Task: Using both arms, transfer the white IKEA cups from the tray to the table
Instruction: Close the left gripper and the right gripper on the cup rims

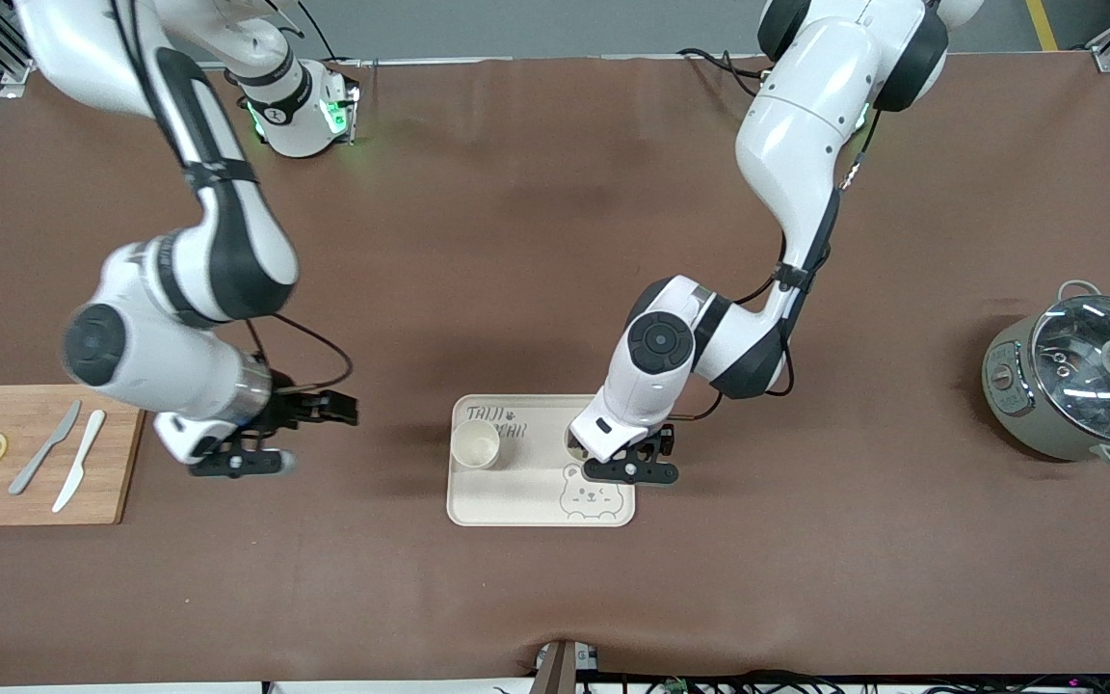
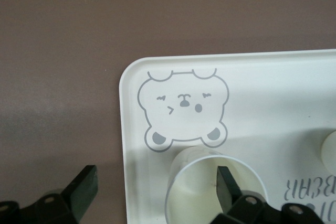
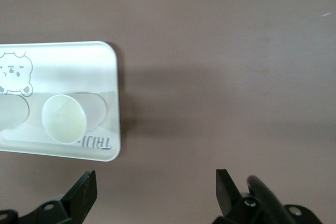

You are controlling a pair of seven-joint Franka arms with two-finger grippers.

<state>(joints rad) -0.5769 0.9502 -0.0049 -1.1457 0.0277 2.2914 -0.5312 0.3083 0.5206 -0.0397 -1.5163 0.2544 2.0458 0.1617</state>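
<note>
**Left pincer straddling a cup's rim**

The tray (image 1: 478, 511) lies nearest, bear face toward the camera. The left pincer (image 1: 630, 471) gapes wide low over it, one finger (image 2: 227, 190) inside a cup (image 2: 202, 182), the other outside the tray's edge. It should lower astride the cup's wall before closing. The right pincer (image 1: 237, 465), wide too, hangs over bare counter (image 1: 806, 578) between tray and board (image 1: 112, 482). The other cup (image 1: 475, 444), plain cream-white, stands by the lettering.

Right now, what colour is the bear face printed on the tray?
Grey line art on the cream-white tray; the bear face shows best in the left wrist view.
</note>
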